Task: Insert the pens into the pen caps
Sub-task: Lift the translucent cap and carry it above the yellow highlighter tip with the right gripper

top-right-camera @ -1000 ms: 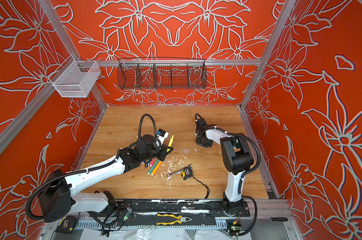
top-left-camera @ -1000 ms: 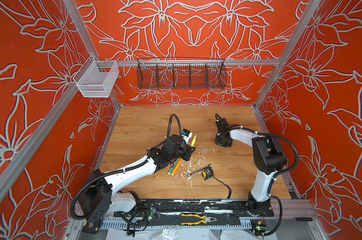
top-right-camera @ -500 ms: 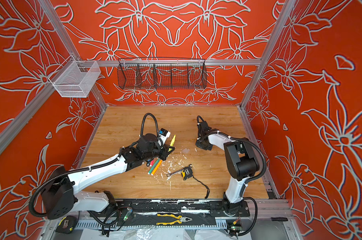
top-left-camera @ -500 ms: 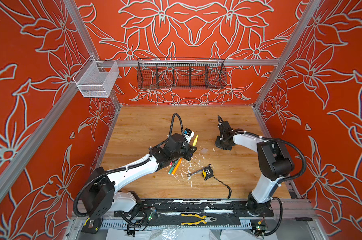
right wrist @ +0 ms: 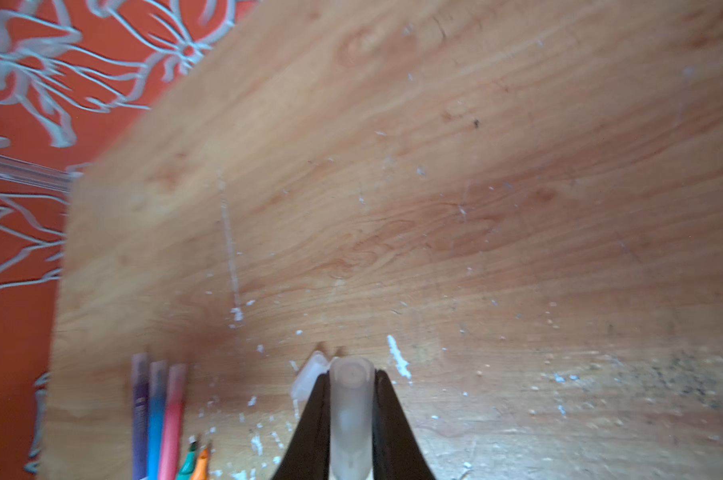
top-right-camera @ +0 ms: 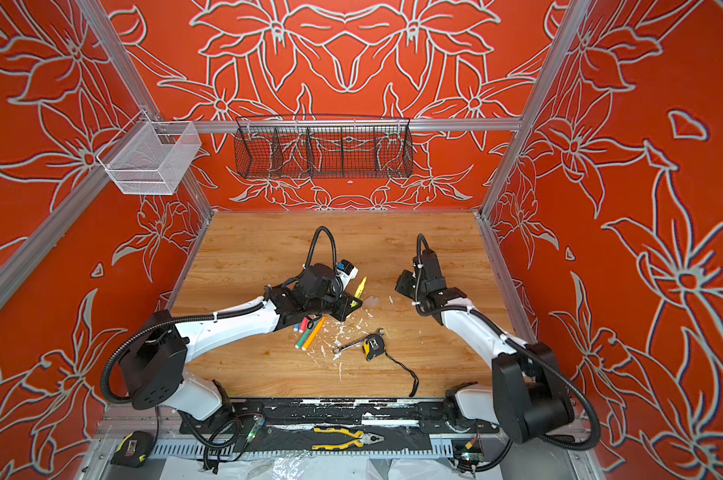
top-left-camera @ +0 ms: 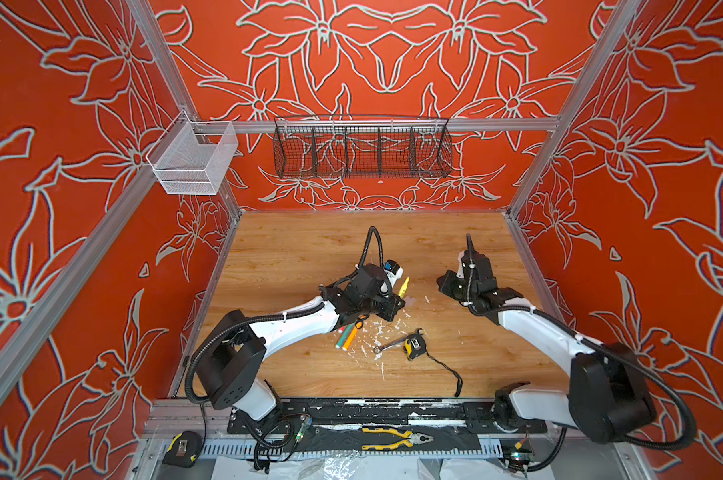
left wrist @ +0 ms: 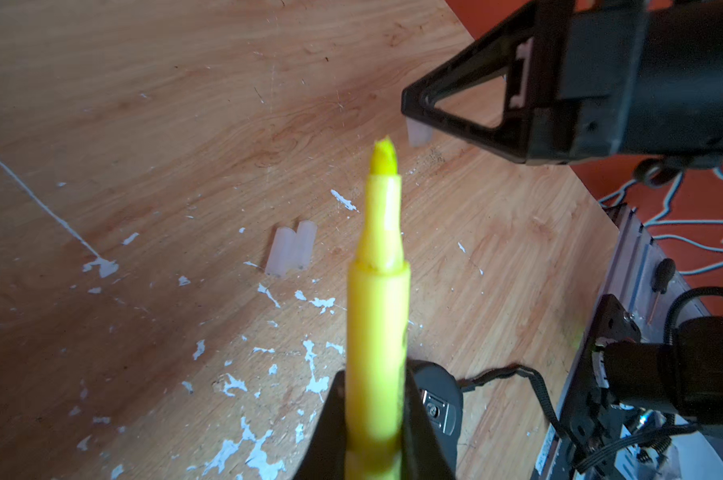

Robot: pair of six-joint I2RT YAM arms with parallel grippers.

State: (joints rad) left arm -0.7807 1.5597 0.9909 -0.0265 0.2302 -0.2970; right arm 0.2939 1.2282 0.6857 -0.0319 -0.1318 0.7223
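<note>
Aligning pen to cap: judged to be the step in hand; nib and cap are near each other but apart, not yet mated.
Yellow pen (left wrist: pixel 378 291): uncapped, clamped by its rear barrel in the left gripper (left wrist: pixel 374 376); the nib end projects well out from between the fingers, clear of the table (top-left-camera: pixel 309 249).
Pen long axis: sticks up at a steep angle from the left gripper, crosswise to its fingers; in both top views it points toward the back of the table.
Held cap (right wrist: pixel 349 415): whitish-clear tube pinched between the fingers of the right gripper (right wrist: pixel 351 374), whose jaws are clenched on its sides; one end shows past the tips.
Key relation: seen from the left gripper, the held cap lies ahead of the nib and off the pen's axis, toward the right arm's side, with open air between.
Cap mouth: cannot tell which end faces the nib.
Nearer arm: each gripper carries one part; the gap is short for either.
Loose caps (left wrist: pixel 291 249): two, touching side by side on the table, below and ahead of the left gripper.
Other pens (right wrist: pixel 156 411): lying together on the table behind the left gripper, beside its wrist.
Coming move, as judged: bring the cap onto the pen's axis, then press the two together.
</note>
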